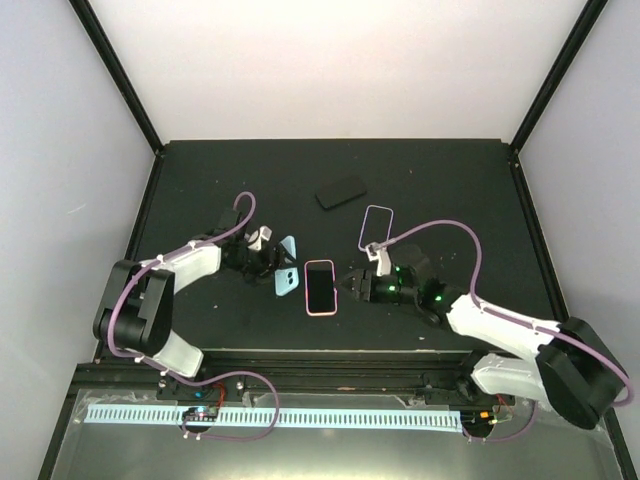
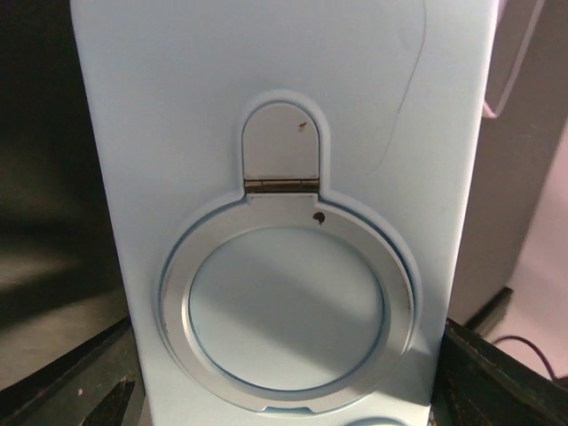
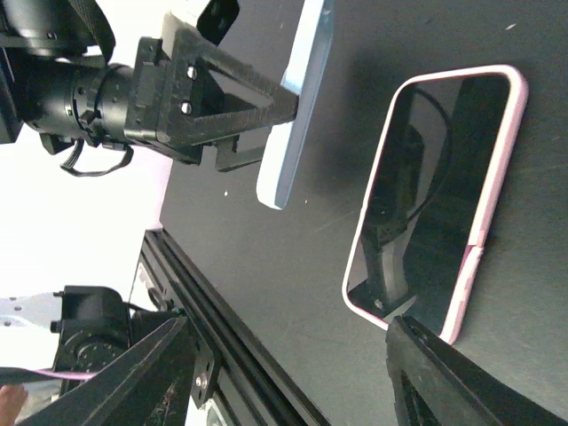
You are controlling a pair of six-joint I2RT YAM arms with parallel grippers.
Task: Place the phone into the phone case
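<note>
one pink-edged phone [image 1: 319,287] is laid flat toward the near edge of the tabletop [image 1: 450,190], long axis near-to-far, just left of the right gripper [image 1: 348,282], whose jaws are spread and empty; the blue case [image 1: 287,283] is clamped on edge by the left gripper [image 1: 266,256].

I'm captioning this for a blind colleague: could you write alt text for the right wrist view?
A pink-edged phone lies screen up on a black table, its near end close to the right arm's spread fingers. Beyond it, the left arm's fingers hold a light blue case, seen edge-on.
</note>
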